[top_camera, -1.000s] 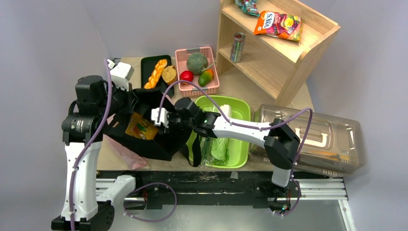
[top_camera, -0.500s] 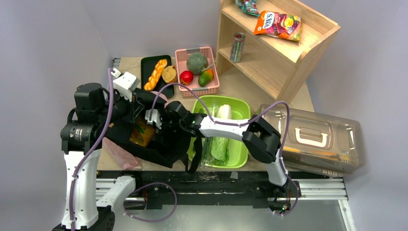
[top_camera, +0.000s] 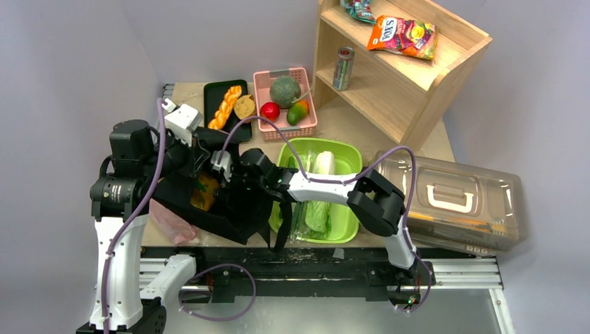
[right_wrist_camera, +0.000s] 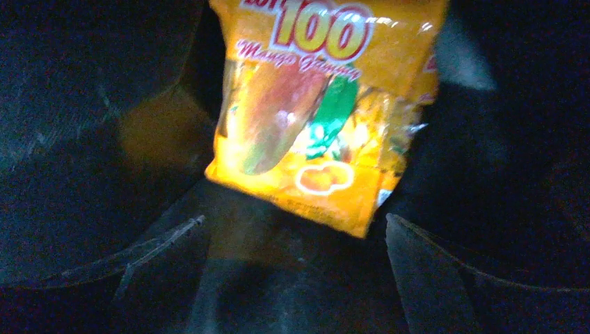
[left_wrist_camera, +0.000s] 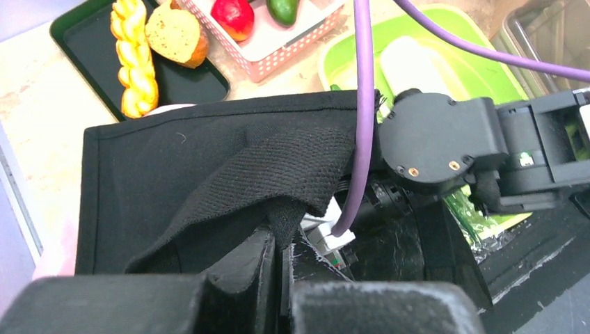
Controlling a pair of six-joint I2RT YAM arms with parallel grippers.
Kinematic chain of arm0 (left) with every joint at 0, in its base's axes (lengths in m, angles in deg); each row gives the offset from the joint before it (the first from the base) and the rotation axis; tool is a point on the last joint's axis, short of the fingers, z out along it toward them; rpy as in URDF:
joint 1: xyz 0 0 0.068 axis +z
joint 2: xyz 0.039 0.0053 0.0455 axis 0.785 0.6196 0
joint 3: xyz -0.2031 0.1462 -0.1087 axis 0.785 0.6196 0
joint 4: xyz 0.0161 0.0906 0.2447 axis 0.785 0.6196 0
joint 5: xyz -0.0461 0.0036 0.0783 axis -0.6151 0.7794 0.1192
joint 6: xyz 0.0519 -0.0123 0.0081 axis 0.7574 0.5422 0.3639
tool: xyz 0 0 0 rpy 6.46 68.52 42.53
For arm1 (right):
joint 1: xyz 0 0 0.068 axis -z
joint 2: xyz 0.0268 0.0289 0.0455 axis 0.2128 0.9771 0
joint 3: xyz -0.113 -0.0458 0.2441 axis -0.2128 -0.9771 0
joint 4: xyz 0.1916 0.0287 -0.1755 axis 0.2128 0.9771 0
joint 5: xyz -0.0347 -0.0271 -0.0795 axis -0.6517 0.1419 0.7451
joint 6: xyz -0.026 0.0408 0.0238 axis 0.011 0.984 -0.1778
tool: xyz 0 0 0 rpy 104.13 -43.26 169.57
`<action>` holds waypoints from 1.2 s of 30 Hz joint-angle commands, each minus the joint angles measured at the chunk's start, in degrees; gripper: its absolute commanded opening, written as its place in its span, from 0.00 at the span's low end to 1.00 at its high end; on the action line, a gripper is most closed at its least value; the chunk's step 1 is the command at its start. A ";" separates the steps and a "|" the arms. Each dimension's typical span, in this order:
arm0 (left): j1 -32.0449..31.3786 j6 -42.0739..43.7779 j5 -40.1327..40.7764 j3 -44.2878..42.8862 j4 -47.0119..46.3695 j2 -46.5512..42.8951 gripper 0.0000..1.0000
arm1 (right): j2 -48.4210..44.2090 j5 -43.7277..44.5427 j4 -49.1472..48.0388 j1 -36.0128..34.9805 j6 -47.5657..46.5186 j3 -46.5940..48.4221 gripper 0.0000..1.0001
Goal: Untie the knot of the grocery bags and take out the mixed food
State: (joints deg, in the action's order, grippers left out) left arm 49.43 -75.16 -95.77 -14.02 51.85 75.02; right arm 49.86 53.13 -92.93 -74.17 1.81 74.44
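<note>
- The left gripper point(left_wrist_camera: 280, 263) is pinched on a fold of the black fabric bag point(left_wrist_camera: 174, 160).
- The right gripper point(right_wrist_camera: 292, 278), fingers spread, is inside that bag, facing the mango gummy packet point(right_wrist_camera: 316, 118).
- The packet looks light, crinkly and slick, so its edge is the best place to pinch.
- The pink grocery bag point(top_camera: 169, 221) peeks out from under the black bag.

A black cloth bag point(top_camera: 221, 216) sits beside the green tub point(top_camera: 345, 220), a clear lidded box point(top_camera: 487, 188) on its other side.
</note>
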 commanded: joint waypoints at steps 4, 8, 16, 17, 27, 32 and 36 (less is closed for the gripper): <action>-1.06 -6.32 0.23 -1.71 -8.15 -0.47 0.00 | -0.97 14.12 -2.54 -2.17 -4.33 2.94 0.92; -1.14 -7.79 0.08 -2.54 -8.65 -0.12 0.00 | -0.43 17.40 3.29 -2.37 -10.99 3.64 0.96; -2.36 -11.26 4.32 -1.85 -10.62 -1.20 0.00 | 2.93 16.98 12.40 -2.40 -6.78 9.12 0.99; -2.77 -11.23 6.76 -1.58 -10.88 -1.66 0.00 | 2.45 19.37 12.52 -2.37 -6.34 8.96 0.99; -11.08 -10.29 24.77 2.97 -17.41 -3.60 0.00 | -2.48 30.27 29.83 -3.04 5.86 13.15 0.99; -14.15 -9.19 26.74 4.24 -19.29 -3.34 0.00 | 2.57 27.00 34.34 -3.55 5.15 18.44 0.99; -14.15 -11.45 24.47 4.12 -19.93 -2.78 0.00 | 1.91 21.71 22.83 -3.42 5.21 11.12 0.99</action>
State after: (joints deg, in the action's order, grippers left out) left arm 36.16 -84.12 -68.99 -9.13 40.24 72.82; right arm 51.41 79.47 -63.90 -77.56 5.55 89.67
